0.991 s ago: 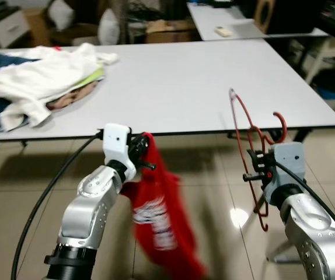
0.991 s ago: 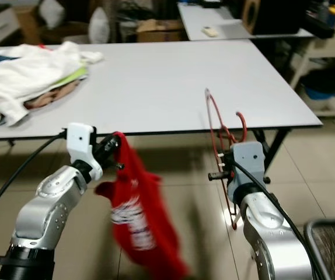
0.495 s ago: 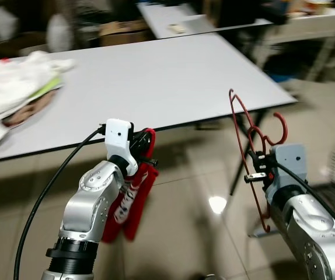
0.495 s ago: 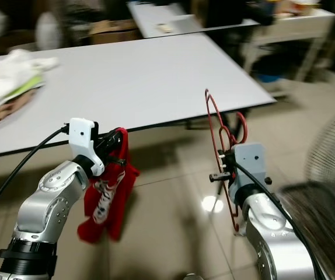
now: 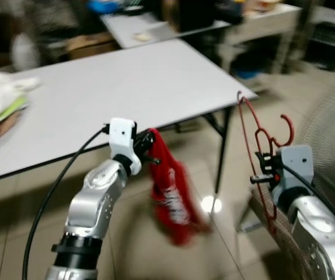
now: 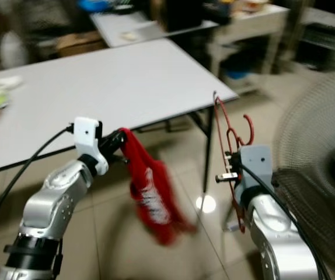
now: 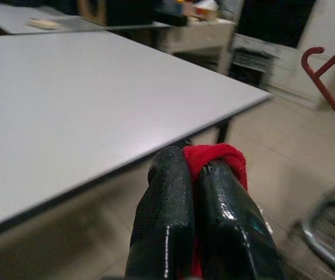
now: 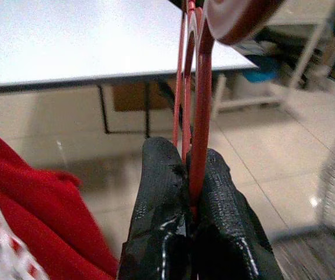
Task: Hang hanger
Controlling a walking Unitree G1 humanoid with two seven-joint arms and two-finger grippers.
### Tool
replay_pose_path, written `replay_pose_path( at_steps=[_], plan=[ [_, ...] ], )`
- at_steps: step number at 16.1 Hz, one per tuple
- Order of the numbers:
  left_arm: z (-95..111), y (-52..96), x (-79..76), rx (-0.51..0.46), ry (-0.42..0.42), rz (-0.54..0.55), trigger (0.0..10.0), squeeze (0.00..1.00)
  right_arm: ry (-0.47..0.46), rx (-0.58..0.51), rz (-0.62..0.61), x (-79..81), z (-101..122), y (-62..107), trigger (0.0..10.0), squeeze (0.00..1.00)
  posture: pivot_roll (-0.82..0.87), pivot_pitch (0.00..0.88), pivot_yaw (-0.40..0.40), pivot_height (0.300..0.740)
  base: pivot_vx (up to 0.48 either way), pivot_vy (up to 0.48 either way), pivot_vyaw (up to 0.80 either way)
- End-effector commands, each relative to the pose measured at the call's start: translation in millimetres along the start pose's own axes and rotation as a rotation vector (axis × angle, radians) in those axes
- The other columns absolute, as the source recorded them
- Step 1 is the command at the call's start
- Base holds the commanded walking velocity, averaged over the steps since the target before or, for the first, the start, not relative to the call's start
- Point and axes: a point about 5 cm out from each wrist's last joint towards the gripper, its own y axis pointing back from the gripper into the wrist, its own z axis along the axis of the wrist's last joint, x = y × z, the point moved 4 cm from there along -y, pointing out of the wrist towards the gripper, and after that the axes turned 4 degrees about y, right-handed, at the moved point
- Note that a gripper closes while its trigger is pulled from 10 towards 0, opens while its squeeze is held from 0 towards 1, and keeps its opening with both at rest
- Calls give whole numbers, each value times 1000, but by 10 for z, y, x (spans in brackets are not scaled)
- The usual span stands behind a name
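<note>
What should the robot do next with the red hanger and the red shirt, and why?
Probably bring the two grippers together. The right gripper is shut on the red hanger, the left gripper is shut on the red shirt, and they hang apart beside the white table.

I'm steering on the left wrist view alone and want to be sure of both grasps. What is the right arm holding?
Observer: The right end effector is shut on a red wire hanger, held upright.
Operator: Is my red cloth dragging on the floor?
Observer: No, the red garment hangs free below the left end effector.
Operator: Anything beside the right arm?
Observer: A round wire fan guard, blurred.
</note>
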Motion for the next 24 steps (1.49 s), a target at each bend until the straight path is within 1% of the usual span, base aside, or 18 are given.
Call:
replay_pose_path(
  at_steps=[1, 6, 9, 10, 12, 13, 14, 16, 18, 20, 22, 24],
  plan=[
    [81, 4, 50, -27, -17, 21, 10000, 0, 3, -27, 15, 35, 61, -2, 10000, 0, -163, 0, 72, 740, 281, 0, 0],
    [135, -25, 114, -57, 4, 63, 10000, 0, 22, -60, 46, 73, 135, -22, 10000, 0, -161, 0, 60, 740, 279, 0, 0],
    [189, -66, 140, -63, 0, 58, 10000, 0, 72, -75, 44, 51, 192, -47, 10000, 0, -162, 0, 62, 740, 280, 0, 0],
    [228, -131, 160, -61, -2, 56, 10000, 0, 61, -84, 19, 4, 219, -65, 10000, 0, -160, 0, 62, 740, 262, 0, 800],
    [232, -175, 166, -56, -8, 54, 10000, 0, 70, -88, 13, -10, 227, -72, 10000, 0, -159, 0, 60, 740, 249, 0, 800],
    [233, -230, 179, -52, -8, 49, 10000, 0, 66, -92, 2, -25, 227, -89, 10000, 0, -158, 0, 56, 740, 0, 0, 800],
    [248, -295, 199, -47, -21, 30, 10000, 0, 71, -94, 5, -18, 237, -105, 10000, 0, -160, 0, 55, 740, 0, 0, 0],
    [305, -370, 223, -46, -33, 11, 10000, 0, 89, -103, 25, -5, 260, -107, 10000, 0, -162, 0, 55, 740, 0, 0, 0],
    [468, -428, 255, -78, -40, 3, 10000, 0, 106, -113, 32, -17, 291, -104, 10000, 0, -162, 0, 58, 740, 0, 0, 0],
    [661, -429, 191, -139, 4, -19, 10000, 0, 112, -127, 12, -82, 337, -111, 10000, 0, -159, 0, 64, 740, 120, 0, 800],
    [660, -417, 116, -153, 11, -40, 10000, 0, 99, -127, 4, -108, 327, -122, 10000, 0, -155, 0, 60, 740, 262, 0, 666],
    [595, -392, 54, -153, 16, -43, 10000, 0, 96, -131, 14, -99, 317, -123, 10000, 0, -153, 0, 59, 740, 278, 0, 0]
  ],
)
